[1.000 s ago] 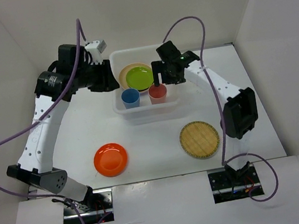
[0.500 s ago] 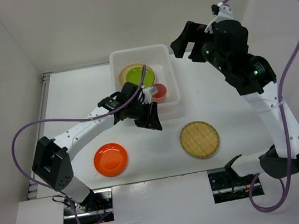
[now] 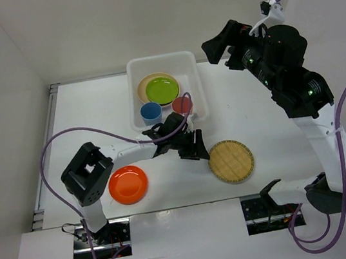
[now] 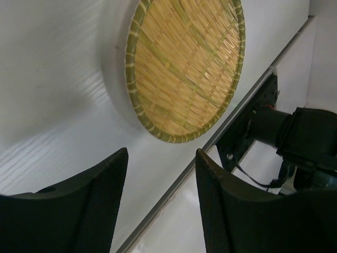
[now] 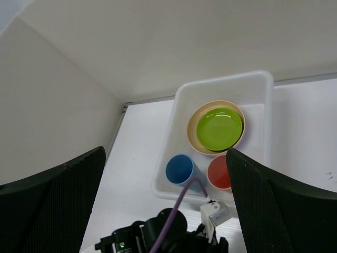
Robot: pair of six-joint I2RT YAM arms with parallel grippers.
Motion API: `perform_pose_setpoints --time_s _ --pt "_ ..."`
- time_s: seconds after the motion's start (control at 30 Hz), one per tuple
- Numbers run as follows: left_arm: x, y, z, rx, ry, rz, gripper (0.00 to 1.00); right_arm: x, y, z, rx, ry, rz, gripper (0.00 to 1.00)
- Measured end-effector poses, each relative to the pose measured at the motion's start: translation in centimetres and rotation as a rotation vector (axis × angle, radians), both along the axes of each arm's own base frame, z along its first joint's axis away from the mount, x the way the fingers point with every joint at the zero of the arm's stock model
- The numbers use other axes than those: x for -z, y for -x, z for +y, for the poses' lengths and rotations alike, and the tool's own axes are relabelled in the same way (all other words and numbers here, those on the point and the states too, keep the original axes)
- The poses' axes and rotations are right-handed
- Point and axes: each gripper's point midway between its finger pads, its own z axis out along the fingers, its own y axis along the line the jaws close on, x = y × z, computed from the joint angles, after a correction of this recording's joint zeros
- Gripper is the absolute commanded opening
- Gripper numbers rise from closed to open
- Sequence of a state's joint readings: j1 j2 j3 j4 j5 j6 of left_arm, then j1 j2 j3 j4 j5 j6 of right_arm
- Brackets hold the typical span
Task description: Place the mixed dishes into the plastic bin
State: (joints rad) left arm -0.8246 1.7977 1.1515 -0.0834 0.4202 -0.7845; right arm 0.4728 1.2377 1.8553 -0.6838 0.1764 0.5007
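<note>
The plastic bin (image 3: pixel 160 58) stands at the back centre. It holds a lime green plate (image 3: pixel 161 90) stacked on a pale yellow plate (image 3: pixel 144 83), a blue cup (image 3: pixel 151 112) and a pink-red cup (image 3: pixel 182 105). The right wrist view also shows the bin (image 5: pixel 226 84), green plate (image 5: pixel 219 127), blue cup (image 5: pixel 180 169) and pink-red cup (image 5: pixel 220 172). The woven disc (image 3: pixel 230 160) and orange plate (image 3: pixel 128 184) lie on the table. My left gripper (image 3: pixel 199 146) is open and empty, low beside the disc's left edge (image 4: pixel 184 68). My right gripper (image 3: pixel 212 50) is open and empty, high to the right of the bin.
White walls enclose the table on the left, back and right. A metal strip (image 4: pixel 210 147) runs along the table's near edge past the disc, with the right arm's base (image 4: pixel 295 137) behind it. The left arm's purple cable (image 3: pixel 95 129) loops over the table's left half.
My left gripper has left the bin's front and swung down to the right, close to the woven disc. My right arm has stayed raised, shifting slightly right.
</note>
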Motion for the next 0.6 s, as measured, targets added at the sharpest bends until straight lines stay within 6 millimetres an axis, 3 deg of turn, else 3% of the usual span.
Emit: perform_pose_setpoints --time_s 0.17,0.6 --pt "1.3 0.5 -1.4 -0.051 0.020 0.015 0.60 -0.3 0.1 0.2 -0.011 -0.006 -0.010 0.99" --pt "5.4 1.4 -2.1 -0.200 0.002 0.079 0.53 -0.4 0.3 0.3 -0.023 -0.009 -0.014 0.99"
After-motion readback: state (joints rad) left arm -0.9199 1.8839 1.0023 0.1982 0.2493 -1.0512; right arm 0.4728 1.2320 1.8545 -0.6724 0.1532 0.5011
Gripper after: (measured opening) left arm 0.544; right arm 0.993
